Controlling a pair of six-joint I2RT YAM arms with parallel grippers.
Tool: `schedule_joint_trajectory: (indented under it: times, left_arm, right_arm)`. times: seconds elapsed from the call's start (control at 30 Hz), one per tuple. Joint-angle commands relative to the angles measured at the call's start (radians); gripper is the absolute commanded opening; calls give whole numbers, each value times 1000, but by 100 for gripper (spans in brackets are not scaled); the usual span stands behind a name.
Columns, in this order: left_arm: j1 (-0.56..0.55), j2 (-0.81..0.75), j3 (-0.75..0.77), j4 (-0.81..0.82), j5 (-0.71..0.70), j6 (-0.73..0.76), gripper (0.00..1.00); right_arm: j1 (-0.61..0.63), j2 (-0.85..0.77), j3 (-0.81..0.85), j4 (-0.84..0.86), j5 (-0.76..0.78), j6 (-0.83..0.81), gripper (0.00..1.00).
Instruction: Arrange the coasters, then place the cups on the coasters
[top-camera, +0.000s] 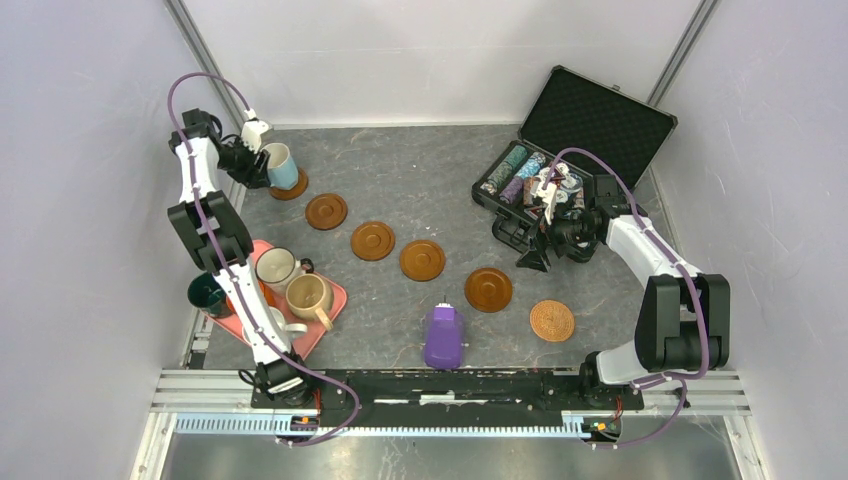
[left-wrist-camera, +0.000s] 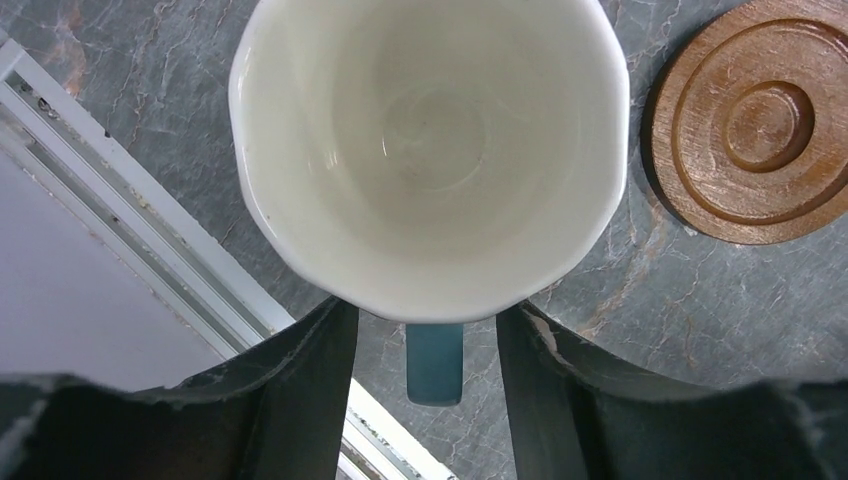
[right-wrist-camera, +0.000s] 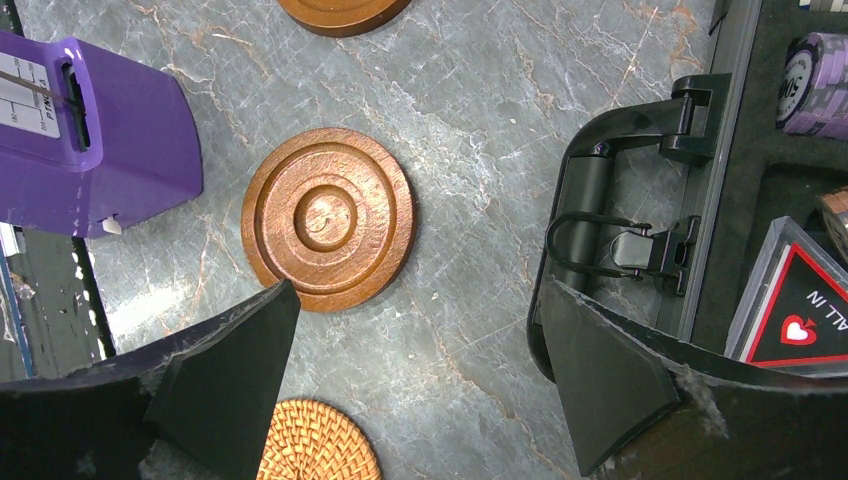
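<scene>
A light blue mug (top-camera: 281, 165) with a white inside (left-wrist-camera: 430, 150) stands on a dark wood coaster (top-camera: 290, 187) at the far left. My left gripper (top-camera: 255, 160) is open, its fingers on either side of the mug's handle (left-wrist-camera: 434, 360) with a gap on each side. Several more dark coasters run diagonally across the table (top-camera: 326, 211) (top-camera: 372, 240) (top-camera: 422, 260) (top-camera: 488, 289), ending at a lighter woven one (top-camera: 552, 321). My right gripper (top-camera: 535, 258) hangs open and holds nothing, above bare table (right-wrist-camera: 418, 300) between a dark coaster (right-wrist-camera: 328, 218) and the case.
A pink tray (top-camera: 330, 300) at the near left holds a cream mug (top-camera: 277, 268), a beige mug (top-camera: 308, 296) and a white mug (top-camera: 268, 322). A dark green mug (top-camera: 208, 293) stands beside it. A purple device (top-camera: 444, 337) lies front centre. An open black chip case (top-camera: 560, 150) is at the back right.
</scene>
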Motion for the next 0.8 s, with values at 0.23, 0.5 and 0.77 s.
schedule_joint_trajectory:
  times: [0.23,0.5,0.77]
  left_arm:
    - [32,-155,-70,-31,45,-36,100]
    - [88,-303,-252,-29,65,-34,100]
    - [116,-484,-518,29,12,-49,100]
  right_arm:
    - [-4,-10,-1,7,-15,-2,98]
    - [-4,-19,-1,1,-30,-8,98]
    - [-4,-33,-4,-1,-39,-12,98]
